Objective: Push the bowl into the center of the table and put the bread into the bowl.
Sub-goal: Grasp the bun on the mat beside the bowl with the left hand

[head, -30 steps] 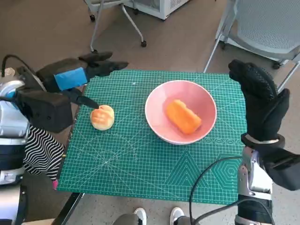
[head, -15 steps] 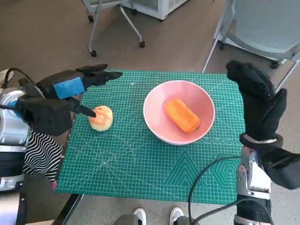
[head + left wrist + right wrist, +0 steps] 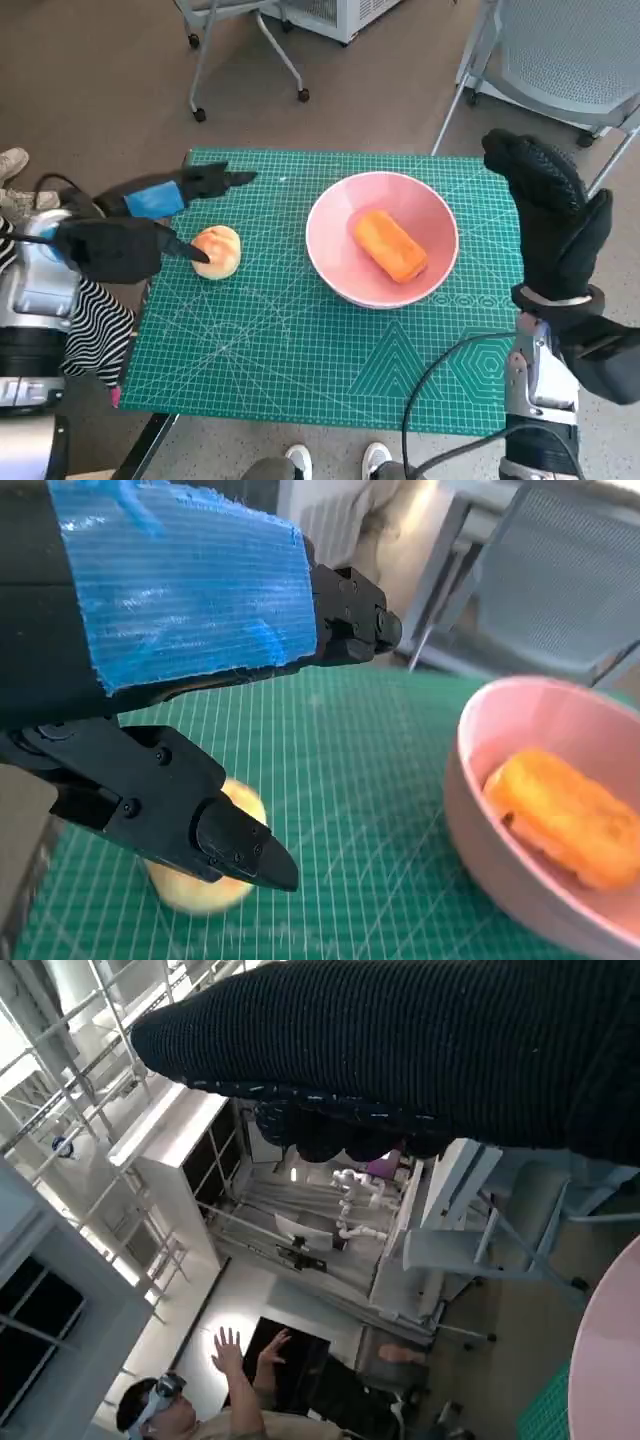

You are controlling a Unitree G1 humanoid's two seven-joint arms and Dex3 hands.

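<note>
— Since a second ago the left hand [image 3: 150,215] has dropped lower and drawn in toward the round bread roll [image 3: 217,250]; what is it doing with it?

— One black finger tip hovers above the roll, not touching it, and the upper fingers reach out flat above and beyond it, over the green cutting mat [image 3: 290,340]. Its fingers are apart and grip nothing. In the left wrist view the roll [image 3: 205,880] sits just under the lower finger [image 3: 230,845], partly hidden by it.

— And the pink bowl [image 3: 335,270]?

— It sits on the mat a little right of the middle of the worktop, where it sat a second ago, with an orange oblong piece of bread [image 3: 390,246] lying inside it. The roll is outside the bowl, to its left and apart from it.

— What about the right hand [image 3: 550,215]?

— It is raised upright off the right edge of the worktop, gloved fingers straight and close together, holding nothing and touching nothing.

— Anything else around?

— A grey mesh chair [image 3: 570,60] stands behind the worktop, and a person [image 3: 240,1405] with raised hands shows in the right wrist view.
</note>
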